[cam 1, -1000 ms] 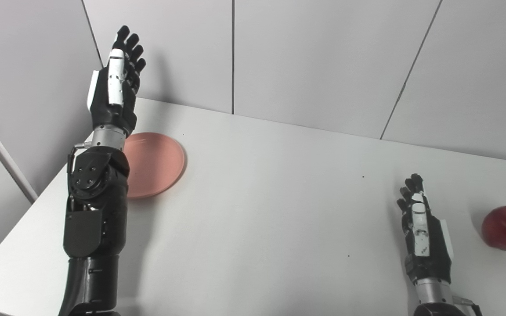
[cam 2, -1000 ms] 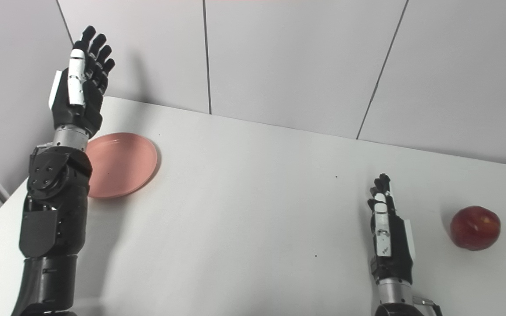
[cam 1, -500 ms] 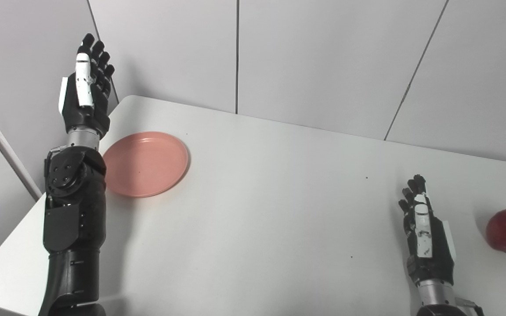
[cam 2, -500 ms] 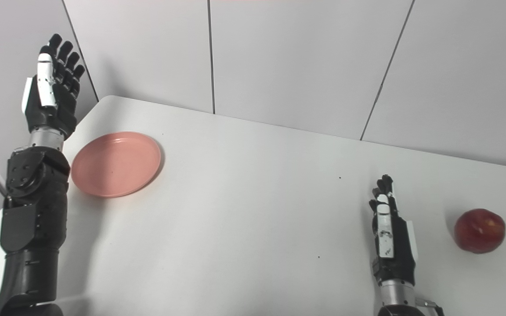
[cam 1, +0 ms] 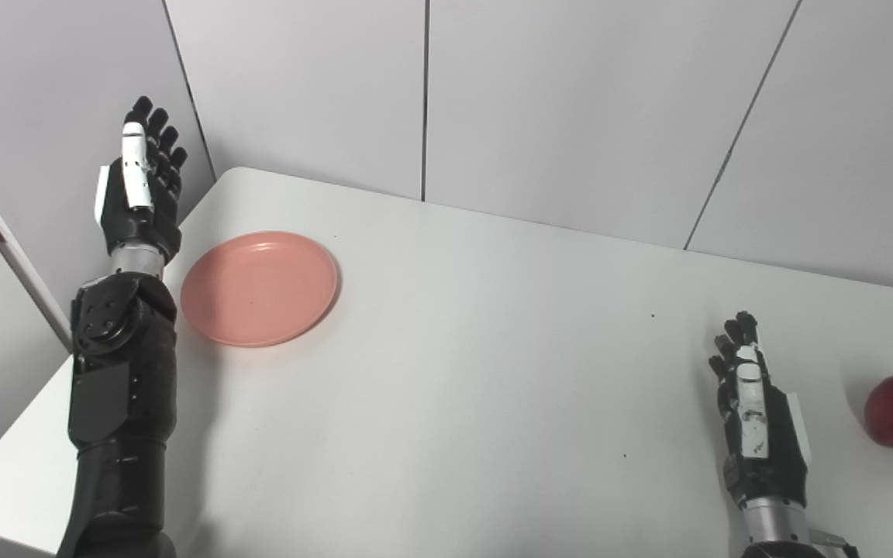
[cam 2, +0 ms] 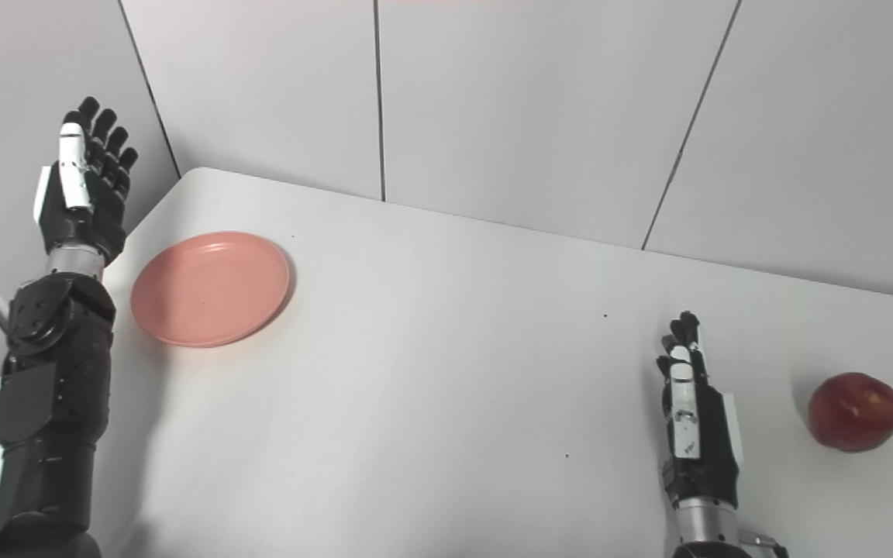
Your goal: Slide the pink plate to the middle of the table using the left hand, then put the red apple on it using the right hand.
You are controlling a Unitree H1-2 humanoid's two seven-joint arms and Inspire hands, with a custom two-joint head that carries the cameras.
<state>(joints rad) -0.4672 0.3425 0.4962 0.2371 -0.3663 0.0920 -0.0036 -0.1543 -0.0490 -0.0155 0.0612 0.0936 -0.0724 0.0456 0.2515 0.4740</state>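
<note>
The pink plate [cam 1: 260, 287] is lying flat on the white table [cam 1: 477, 372] near its far left corner, close to the table's left edge and a little in from the rounded back corner. The left hand [cam 1: 139, 194] is hanging raised beside the plate, out past the table's left edge, fingers straight and pointing up, holding nothing and not touching the plate. Its forearm is rising from the bottom of the picture along the table's left edge, just beside the plate's near-left rim but apart from it.

A wide bare stretch of tabletop is lying open between the plate and the right side, running from the back edge under the grey wall panels [cam 1: 570, 108] to the near edge.

The right hand [cam 2: 696, 434] is sitting low over the table at the near right, fingers extended and close side by side, empty. The red apple [cam 2: 853, 411] is standing on the table to the right of that hand, near it but clearly apart, with a strip of bare surface between them. In the left eye view the apple is sitting close to the picture's right border; how much table lies beyond it cannot be told.
</note>
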